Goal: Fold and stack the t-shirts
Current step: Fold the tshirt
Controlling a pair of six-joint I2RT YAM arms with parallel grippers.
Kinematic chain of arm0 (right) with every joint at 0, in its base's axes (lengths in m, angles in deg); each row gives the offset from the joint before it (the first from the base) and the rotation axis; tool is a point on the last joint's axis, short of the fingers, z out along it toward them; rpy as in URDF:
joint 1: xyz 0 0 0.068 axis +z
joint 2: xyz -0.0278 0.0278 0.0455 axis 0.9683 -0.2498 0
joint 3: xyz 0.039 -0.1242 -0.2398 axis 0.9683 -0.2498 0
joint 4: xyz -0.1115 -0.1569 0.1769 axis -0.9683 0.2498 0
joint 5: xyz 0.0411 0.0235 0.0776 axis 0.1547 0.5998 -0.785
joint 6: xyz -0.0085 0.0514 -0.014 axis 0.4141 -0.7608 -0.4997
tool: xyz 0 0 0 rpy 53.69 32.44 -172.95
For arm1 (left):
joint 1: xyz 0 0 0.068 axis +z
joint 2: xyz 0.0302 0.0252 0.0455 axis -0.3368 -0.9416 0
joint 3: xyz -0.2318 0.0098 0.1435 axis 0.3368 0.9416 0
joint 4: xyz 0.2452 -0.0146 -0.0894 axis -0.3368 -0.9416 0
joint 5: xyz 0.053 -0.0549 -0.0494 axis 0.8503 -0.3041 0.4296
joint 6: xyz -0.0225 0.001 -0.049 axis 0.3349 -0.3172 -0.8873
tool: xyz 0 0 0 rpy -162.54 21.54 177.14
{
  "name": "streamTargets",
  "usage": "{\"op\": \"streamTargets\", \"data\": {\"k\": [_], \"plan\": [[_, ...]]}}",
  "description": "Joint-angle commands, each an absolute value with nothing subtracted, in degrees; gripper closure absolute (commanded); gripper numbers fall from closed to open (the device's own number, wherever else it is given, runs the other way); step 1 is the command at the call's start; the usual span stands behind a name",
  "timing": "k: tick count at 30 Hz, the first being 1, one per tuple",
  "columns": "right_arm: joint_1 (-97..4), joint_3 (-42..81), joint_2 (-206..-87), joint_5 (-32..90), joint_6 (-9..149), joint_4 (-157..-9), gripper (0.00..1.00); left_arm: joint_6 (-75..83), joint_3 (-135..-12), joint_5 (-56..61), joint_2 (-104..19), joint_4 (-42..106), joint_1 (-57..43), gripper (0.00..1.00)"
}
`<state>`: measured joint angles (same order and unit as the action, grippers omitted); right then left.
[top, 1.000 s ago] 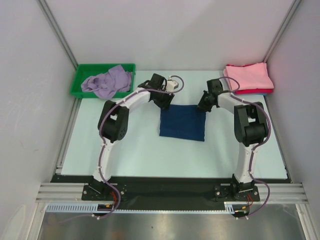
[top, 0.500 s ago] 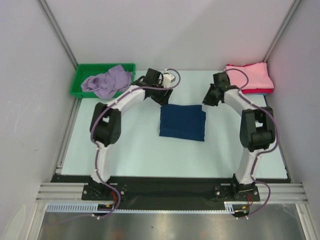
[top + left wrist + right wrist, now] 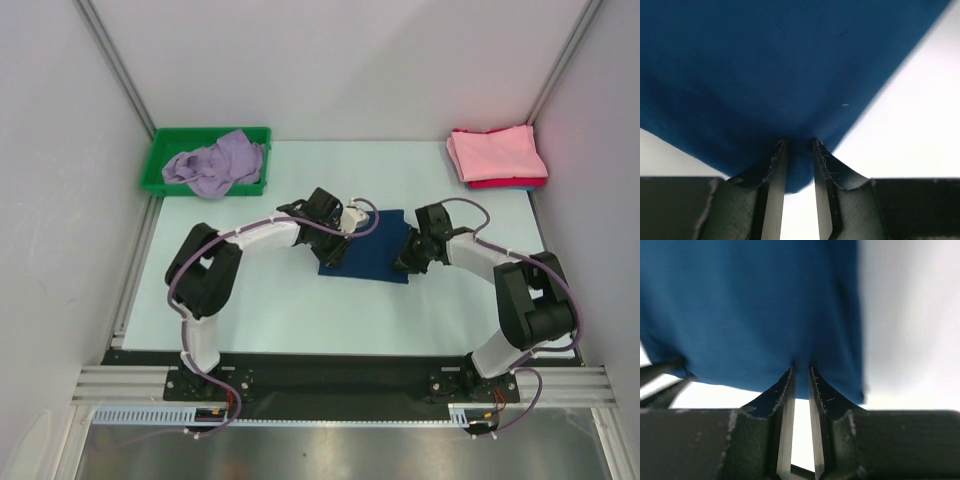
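The navy blue t-shirt (image 3: 372, 243) lies folded at the middle of the table. My left gripper (image 3: 334, 250) is partly open over its left side, and the left wrist view shows blue cloth (image 3: 790, 75) beneath the parted fingertips of the left gripper (image 3: 800, 144). My right gripper (image 3: 408, 260) is slightly open over its right side, and the right wrist view shows blue cloth (image 3: 755, 310) beneath the right gripper (image 3: 801, 370). The lavender t-shirt (image 3: 215, 162) lies crumpled in the bin. A folded pink t-shirt (image 3: 497, 152) tops a stack with a red one (image 3: 512, 183) at the far right.
A green plastic bin (image 3: 160, 160) stands at the far left corner. White walls and metal frame posts close in the table on three sides. The arm bases sit on a black rail at the near edge.
Both grippers have come from the navy shirt's far edge toward the near side, passing over the shirt without moving its cloth. The shirt still looks the same length front to back.
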<state>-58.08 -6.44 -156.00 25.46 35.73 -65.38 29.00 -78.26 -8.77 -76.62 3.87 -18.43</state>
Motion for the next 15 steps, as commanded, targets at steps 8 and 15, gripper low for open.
{"op": "streamTargets", "data": {"k": [8, 15], "plan": [[-63.32, -7.4, -154.56, 29.02, 38.41, -65.59, 0.78, 32.6, -77.88, -5.62, -78.17, 4.01, -17.15, 0.64], [-64.29, 2.34, -155.07, 32.44, 47.11, -58.81, 0.33, 34.79, -81.22, -12.49, -70.35, -2.66, -16.53, 0.28]]}}
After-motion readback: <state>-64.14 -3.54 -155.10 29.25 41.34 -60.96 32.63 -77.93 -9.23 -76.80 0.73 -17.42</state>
